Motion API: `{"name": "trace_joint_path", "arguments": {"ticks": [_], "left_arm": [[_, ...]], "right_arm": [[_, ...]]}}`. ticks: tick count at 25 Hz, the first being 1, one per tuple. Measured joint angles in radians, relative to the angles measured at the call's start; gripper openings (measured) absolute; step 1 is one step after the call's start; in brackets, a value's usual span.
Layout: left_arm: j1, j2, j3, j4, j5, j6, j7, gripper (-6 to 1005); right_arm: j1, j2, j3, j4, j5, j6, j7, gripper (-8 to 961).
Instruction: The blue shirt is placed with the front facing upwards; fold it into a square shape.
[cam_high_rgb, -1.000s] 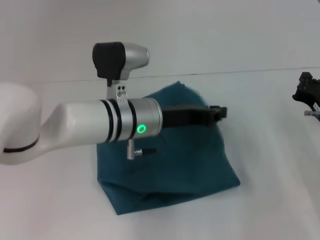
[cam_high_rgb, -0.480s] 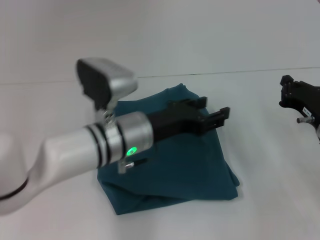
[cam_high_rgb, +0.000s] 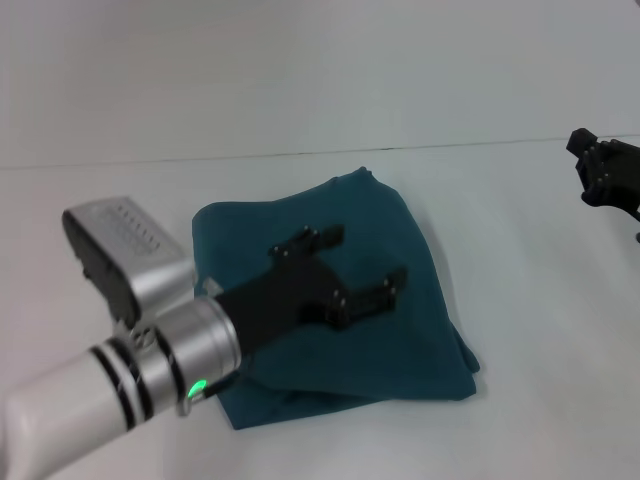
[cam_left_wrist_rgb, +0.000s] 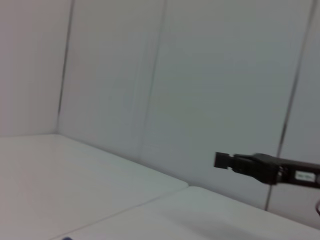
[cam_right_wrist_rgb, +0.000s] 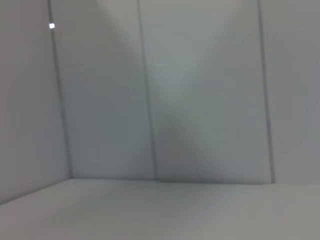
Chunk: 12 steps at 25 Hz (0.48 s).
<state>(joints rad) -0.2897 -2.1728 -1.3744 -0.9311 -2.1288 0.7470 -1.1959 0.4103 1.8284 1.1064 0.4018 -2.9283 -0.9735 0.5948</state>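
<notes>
The blue shirt (cam_high_rgb: 405, 235) lies folded into a rough square in the middle of the white table (cam_high_rgb: 540, 320), plain teal side up, with a loose fold along its near edge. My left gripper (cam_high_rgb: 360, 258) hovers over the shirt's middle, open, with nothing between its black fingers (cam_high_rgb: 312, 240). The left arm reaches in from the near left corner and hides part of the shirt's near left side. My right gripper (cam_high_rgb: 608, 170) is held off the shirt at the far right edge of the head view. It also shows at a distance in the left wrist view as the right gripper (cam_left_wrist_rgb: 250, 164).
Bare white table surrounds the shirt on all sides. A pale wall (cam_high_rgb: 320, 70) stands behind the table's back edge. The right wrist view shows only wall panels and table.
The left arm has pulled back toward the near left, bringing its gripper from the shirt's right edge to over its middle. The right gripper has shifted slightly right.
</notes>
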Motion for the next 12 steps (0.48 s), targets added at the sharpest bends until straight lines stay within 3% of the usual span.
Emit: {"name": "trace_joint_path", "arguments": {"ticks": [5,8,10,12], "left_arm": [[0.080,0.001,-0.012,-0.020,0.008,0.088,0.092,946],[0.081,0.003,-0.008,0.004,0.009,0.099,0.126,960],[0.076,0.000,-0.007,0.028,-0.003,0.092,0.153,959],[0.064,-0.002,-0.003,0.046,-0.025,0.085,0.171,959]], "right_arm": [[0.042,-0.096,-0.137,-0.001,-0.002,-0.034,0.115,24],[0.120,-0.180,-0.254,-0.035,-0.002,-0.055,0.249,24],[0.174,-0.207,-0.318,-0.093,-0.002,-0.100,0.316,24],[0.239,-0.205,-0.369,-0.192,-0.002,-0.200,0.343,24]]}}
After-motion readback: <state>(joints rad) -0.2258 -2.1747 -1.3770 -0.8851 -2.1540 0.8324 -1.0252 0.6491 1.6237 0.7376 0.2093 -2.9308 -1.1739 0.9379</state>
